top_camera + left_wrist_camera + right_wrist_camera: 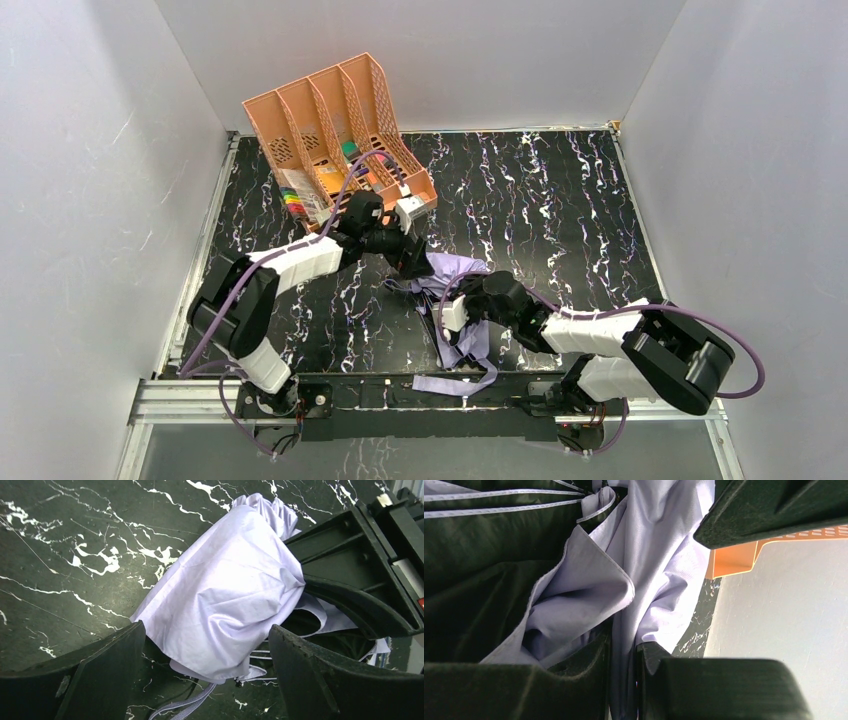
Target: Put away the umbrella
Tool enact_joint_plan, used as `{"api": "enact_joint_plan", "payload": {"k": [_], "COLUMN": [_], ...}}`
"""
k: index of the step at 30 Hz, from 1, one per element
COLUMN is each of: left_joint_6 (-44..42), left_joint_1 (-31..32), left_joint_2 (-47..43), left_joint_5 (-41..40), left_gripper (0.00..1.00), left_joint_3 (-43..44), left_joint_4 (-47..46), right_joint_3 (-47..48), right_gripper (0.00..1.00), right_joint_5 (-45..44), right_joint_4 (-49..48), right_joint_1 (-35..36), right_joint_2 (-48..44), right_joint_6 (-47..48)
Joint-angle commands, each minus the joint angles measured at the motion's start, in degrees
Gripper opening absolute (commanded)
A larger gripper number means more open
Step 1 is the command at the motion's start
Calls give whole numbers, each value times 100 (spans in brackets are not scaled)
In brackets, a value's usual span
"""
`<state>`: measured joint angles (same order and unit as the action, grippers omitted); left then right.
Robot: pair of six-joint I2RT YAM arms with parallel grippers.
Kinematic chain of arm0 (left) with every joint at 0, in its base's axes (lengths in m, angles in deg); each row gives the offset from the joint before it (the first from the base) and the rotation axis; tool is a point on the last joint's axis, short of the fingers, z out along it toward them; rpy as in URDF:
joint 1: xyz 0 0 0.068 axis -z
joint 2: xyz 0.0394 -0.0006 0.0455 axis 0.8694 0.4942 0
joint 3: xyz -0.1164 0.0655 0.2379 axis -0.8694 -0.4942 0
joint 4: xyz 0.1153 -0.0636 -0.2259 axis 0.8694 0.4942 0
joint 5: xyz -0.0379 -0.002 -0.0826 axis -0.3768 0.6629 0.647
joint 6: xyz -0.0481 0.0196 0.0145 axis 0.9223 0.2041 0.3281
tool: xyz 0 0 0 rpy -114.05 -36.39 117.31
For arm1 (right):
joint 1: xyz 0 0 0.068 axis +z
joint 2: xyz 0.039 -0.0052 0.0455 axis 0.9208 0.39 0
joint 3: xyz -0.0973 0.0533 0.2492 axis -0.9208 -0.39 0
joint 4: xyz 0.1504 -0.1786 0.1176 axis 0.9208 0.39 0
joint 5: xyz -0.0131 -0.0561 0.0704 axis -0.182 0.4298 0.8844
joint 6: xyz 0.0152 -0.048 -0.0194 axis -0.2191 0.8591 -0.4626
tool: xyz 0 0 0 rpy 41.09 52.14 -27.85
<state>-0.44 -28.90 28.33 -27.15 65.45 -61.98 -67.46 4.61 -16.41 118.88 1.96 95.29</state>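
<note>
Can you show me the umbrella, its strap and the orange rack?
umbrella (225, 595): left wrist view, bunched fabric.
strap (450, 383): top view, near loose end.
orange rack (385, 100): top view, right side wall.

Even diffuse light, soft shadows; right wrist view dim, umbrella (659, 555) slightly blurred

Matt creased cloth umbrella (225, 595); glossy marbled table (75, 530)
</note>
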Motion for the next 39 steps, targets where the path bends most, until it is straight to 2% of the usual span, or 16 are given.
{"api": "enact_joint_plan", "payload": {"k": [1, 5, 10, 16, 19, 24, 31, 35, 39], "left_joint_6": [742, 1358, 1860, 2022, 2005, 2133, 2369, 2469, 2981], "left_joint_1": [-116, -116, -125, -125, -124, -125, -34, 257, 557], "left_joint_2": [161, 380, 534, 501, 393, 199, -232, -527, -785], "left_joint_5": [610, 752, 845, 876, 739, 818, 1141, 979, 694], "left_gripper": [91, 83, 56, 24, 19, 0, 0, 0, 0], "left_joint_3": [215, 139, 207, 428, 577, 866, 605, 116, -539], "left_joint_4": [-316, -743, -827, -501, -366, -283, -331, -424, -1049], "right_joint_3": [-153, -159, -151, -118, -97, -64, -19, 11, 60], "right_gripper": [17, 17, 17, 17, 17, 17, 17, 17, 17], "right_joint_5": [-55, -67, -77, -90, -74, -71, -146, -178, -161], "right_joint_4": [229, 220, 250, 266, 287, 305, 264, 216, 205], "right_joint_1": [37, 39, 45, 46, 43, 38, 45, 37, 29], "right_joint_2": [-46, -72, -98, -84, -41, -16, -2, -32, -53], "right_joint_6": [107, 59, -8, -87, -126, -313, -599, -770, -955]}}
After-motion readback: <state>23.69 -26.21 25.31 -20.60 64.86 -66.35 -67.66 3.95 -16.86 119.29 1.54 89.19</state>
